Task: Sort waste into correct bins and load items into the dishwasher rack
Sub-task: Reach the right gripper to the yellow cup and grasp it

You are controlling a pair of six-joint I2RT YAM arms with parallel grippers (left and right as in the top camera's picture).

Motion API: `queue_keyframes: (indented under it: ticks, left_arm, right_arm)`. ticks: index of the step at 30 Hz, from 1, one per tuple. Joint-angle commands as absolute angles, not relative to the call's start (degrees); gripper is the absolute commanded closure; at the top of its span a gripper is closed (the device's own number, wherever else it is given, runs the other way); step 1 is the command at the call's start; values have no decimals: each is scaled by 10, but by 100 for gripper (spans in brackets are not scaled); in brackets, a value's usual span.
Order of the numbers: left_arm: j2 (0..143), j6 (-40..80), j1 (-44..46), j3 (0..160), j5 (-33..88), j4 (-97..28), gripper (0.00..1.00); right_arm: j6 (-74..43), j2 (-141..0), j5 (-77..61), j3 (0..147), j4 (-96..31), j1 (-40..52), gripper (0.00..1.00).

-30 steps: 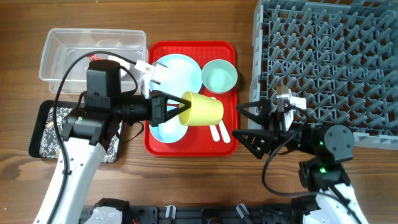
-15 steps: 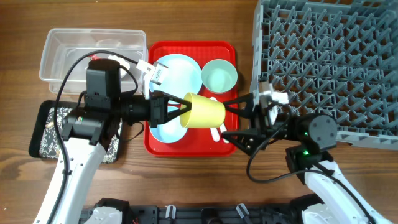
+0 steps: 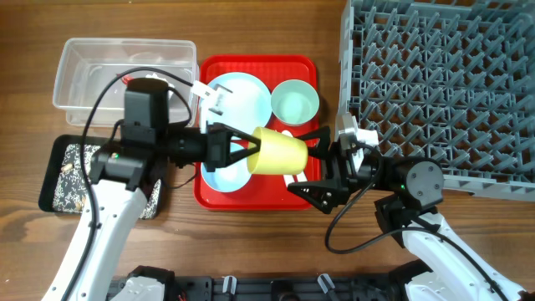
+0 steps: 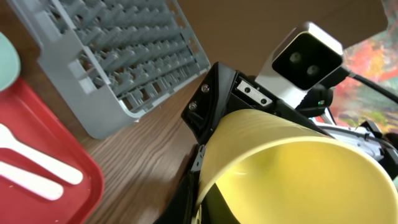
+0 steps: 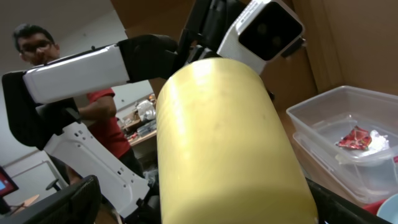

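Above the red tray (image 3: 251, 197), frame centre: 1 yellow cup (image 3: 280, 153), held sideways, long axis left-right, mouth leftward, base rightward. Left claw (image 3: 249, 150) pinching its rim. Right claw (image 3: 299, 161) spread wide around the base end; contact unclear. Cup hides most of the white cutlery (image 3: 294, 178) and part of 1 bowl (image 3: 219, 173).

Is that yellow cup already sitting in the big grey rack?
No, the left arm's fingers hold the yellow cup over the red tray, outside the rack.

We see a robotics lab: left arm (image 3: 92, 234) and right arm (image 3: 451, 259) at a wooden table (image 3: 242, 238), a man (image 5: 37, 50) near a cluttered desk (image 5: 140, 121)
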State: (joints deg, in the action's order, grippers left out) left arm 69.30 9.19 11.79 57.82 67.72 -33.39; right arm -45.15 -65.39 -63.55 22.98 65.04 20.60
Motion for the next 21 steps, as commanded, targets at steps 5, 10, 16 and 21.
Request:
queue_keyframes:
  ticks: [5,10,16,21]
  left_arm:
    - [704,95,142,588,684,-323,96]
    - [704,95,142,588,684,-323,96]
    - [704,95,142,588,689,-322,96]
    - [704,95,142,588,696,-318,96]
  right_arm:
    - [-450,-654,-610,239,660,215,0]
    - [-451,-654,-611,239,660,215,9]
    - [-452,-654,-611,239,660,215,26]
    - [-452,-654,-611,239,660,215,35]
